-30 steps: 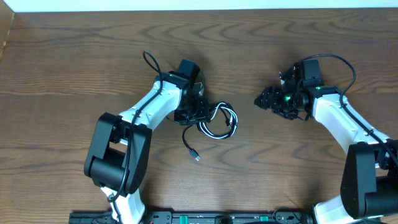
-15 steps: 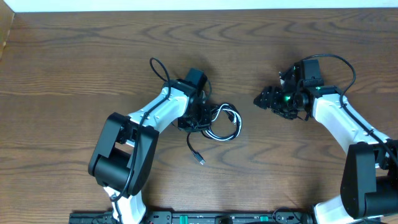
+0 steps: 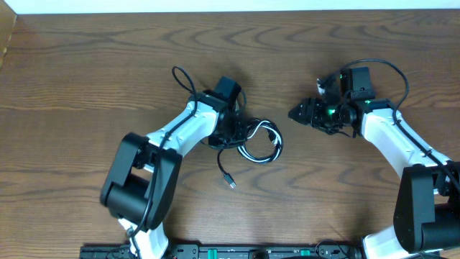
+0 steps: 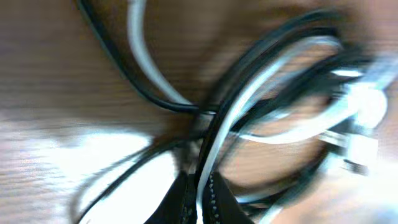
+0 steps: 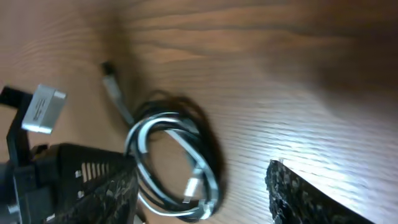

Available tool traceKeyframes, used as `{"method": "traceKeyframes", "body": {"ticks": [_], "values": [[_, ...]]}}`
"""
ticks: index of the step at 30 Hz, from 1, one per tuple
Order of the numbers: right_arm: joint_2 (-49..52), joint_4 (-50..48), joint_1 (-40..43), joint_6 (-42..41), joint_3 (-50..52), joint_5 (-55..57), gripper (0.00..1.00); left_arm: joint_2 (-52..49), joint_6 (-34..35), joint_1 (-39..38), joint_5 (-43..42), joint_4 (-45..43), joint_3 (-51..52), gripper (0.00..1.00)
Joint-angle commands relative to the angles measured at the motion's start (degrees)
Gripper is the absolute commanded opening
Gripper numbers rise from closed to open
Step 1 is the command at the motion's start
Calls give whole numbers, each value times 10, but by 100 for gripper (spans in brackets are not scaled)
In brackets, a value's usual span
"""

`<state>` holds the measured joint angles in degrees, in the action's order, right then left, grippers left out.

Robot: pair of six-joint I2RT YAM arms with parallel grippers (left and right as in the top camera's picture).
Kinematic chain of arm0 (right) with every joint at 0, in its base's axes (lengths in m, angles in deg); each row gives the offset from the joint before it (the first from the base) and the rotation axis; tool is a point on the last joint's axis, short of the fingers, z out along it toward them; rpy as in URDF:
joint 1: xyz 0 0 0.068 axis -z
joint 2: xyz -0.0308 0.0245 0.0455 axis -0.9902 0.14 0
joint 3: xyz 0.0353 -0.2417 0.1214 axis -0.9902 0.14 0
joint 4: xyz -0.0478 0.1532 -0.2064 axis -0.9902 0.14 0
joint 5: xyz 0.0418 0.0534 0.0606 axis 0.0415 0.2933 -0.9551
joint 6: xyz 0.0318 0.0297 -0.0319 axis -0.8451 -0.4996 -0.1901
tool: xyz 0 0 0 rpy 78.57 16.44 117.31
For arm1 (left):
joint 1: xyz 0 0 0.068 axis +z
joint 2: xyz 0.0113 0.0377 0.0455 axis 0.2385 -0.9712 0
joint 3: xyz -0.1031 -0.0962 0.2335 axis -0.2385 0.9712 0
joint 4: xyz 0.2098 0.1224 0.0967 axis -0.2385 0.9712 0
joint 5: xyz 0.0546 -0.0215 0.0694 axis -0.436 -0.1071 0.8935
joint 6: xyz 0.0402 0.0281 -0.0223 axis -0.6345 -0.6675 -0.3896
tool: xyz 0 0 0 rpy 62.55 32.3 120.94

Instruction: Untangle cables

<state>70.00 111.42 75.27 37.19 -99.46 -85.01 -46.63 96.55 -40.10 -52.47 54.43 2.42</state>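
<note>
A white cable and a black cable lie tangled in one palm-sized coil [image 3: 260,142] on the wooden table. A black tail with a plug [image 3: 231,183] runs out toward the front. My left gripper [image 3: 231,135] is at the coil's left side, shut on the strands; the left wrist view shows the fingertips [image 4: 202,199] pinching the white cable among blurred loops [image 4: 273,99]. My right gripper [image 3: 296,114] is open and empty, a short way right of the coil. The right wrist view shows the coil [image 5: 177,158] between its spread fingers [image 5: 205,199], farther off.
The table's back edge [image 3: 230,10] runs along the top. A thick black arm wire [image 3: 181,78] loops behind my left arm. The base rail [image 3: 230,252] lies along the front edge.
My left gripper has dragged the coil to the right, toward my right gripper. The black plug tail has shifted right with it. My right gripper has edged slightly left.
</note>
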Motion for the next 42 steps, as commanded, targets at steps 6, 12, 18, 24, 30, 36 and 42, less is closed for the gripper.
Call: {"method": "traceKeyframes", "body": {"ticks": [6, 12, 18, 24, 30, 36, 42], "values": [[-59, -35, -22, 57, -7, -105, 62, 162, -24, 0, -116, -42, -25, 8], [-100, -43, -33, 56, -7, -107, 61, 203, -28, 6, -165, -52, -25, 8], [-98, -42, -60, 58, -7, -80, 57, 209, -6, 41, -283, -113, -25, 8], [-96, -41, -77, 58, -7, -55, 56, 209, 8, 78, -399, -205, -25, 7], [-96, -41, -76, 58, -7, -55, 56, 209, 30, 96, -464, -302, -25, 8], [-96, -59, -64, 11, -7, -53, 58, 209, 62, 96, -463, -346, -25, 7], [-96, -14, -47, -111, -7, 55, 59, 209, 145, 99, -445, -402, -25, 7]]}}
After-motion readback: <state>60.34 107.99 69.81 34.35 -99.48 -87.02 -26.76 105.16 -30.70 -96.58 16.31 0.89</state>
